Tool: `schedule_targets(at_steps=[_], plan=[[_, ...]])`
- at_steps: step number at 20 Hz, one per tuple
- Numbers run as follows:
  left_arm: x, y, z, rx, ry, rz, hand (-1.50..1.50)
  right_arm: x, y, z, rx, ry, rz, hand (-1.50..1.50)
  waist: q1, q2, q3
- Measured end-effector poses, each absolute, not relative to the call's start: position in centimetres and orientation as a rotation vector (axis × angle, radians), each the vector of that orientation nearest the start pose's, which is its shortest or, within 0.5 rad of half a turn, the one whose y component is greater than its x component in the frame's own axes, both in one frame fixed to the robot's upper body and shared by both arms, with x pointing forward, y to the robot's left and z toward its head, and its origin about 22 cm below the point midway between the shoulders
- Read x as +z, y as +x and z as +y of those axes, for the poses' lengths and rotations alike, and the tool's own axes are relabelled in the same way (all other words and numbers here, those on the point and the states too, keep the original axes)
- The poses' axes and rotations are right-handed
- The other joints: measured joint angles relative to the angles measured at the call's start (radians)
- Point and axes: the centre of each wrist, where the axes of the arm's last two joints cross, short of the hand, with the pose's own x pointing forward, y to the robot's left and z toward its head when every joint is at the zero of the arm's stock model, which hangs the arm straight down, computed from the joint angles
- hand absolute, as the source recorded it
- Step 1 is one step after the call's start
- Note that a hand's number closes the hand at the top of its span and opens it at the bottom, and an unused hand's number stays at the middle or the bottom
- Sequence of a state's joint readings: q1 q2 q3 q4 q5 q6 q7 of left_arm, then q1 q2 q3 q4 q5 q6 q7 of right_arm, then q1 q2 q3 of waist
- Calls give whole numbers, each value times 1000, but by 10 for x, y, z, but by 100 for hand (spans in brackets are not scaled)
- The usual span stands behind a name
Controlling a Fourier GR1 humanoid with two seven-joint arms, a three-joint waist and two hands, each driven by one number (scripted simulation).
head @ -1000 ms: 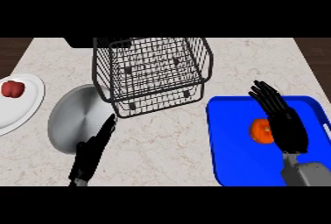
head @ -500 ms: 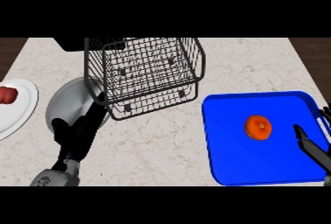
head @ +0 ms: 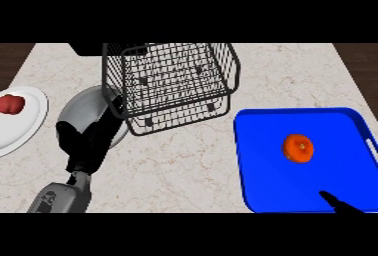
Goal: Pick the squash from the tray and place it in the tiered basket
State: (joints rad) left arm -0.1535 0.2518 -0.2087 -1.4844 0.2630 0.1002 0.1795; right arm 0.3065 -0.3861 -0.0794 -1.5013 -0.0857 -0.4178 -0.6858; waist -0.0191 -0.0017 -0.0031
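1. The left hand (head: pixel 87 142) shows at the view's lower left, fingers straight and relaxed, reaching up over the edge of a grey round plate (head: pixel 77 111); it holds nothing.
2. Of the right hand (head: pixel 338 203) only a dark fingertip shows at the lower right, over the tray's near edge; I cannot tell whether its fingers are spread or curled.
3. The squash (head: pixel 298 148) is a small orange oval with a pale spot near its middle, lying on the blue tray (head: pixel 258 170), near the tray's centre and well apart from either hand.
4. Its long axis runs roughly up and down the view, toward and away from the robot; which end is the stem I cannot tell.
5. The black wire tiered basket (head: pixel 171 85) stands left of the tray, its near edge beside the grey plate.
6. Since half a second ago the right hand has sunk further toward the lower edge, while the squash has kept its place on the tray.
7. A white plate (head: pixel 22 125) with a red item (head: pixel 10 103) sits at the left edge.
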Motion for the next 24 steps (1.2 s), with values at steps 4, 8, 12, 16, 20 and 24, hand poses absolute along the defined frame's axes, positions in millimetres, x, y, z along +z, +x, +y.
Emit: schedule_targets(at_steps=[4,8,12,16,20,24], plan=[[23,275,229,-130,-82,-1395,0,-19,124,-369,225,-1000,-1699,-150,-1,2,-4],[24,275,223,-142,-92,-1396,0,-8,106,-360,297,-1120,-1533,-150,9,7,-7],[28,277,219,-157,-107,-1395,0,8,108,-335,312,-1142,-1426,-150,30,11,-7],[34,282,220,-166,-113,-1398,0,24,119,-302,324,-1124,-1347,-150,41,13,-6],[32,282,216,-169,-122,-1396,0,37,138,-272,351,-1150,-1237,-150,47,11,-4],[30,282,221,-166,-122,-1393,0,44,155,-240,390,-1190,-1109,-150,41,8,-2]])
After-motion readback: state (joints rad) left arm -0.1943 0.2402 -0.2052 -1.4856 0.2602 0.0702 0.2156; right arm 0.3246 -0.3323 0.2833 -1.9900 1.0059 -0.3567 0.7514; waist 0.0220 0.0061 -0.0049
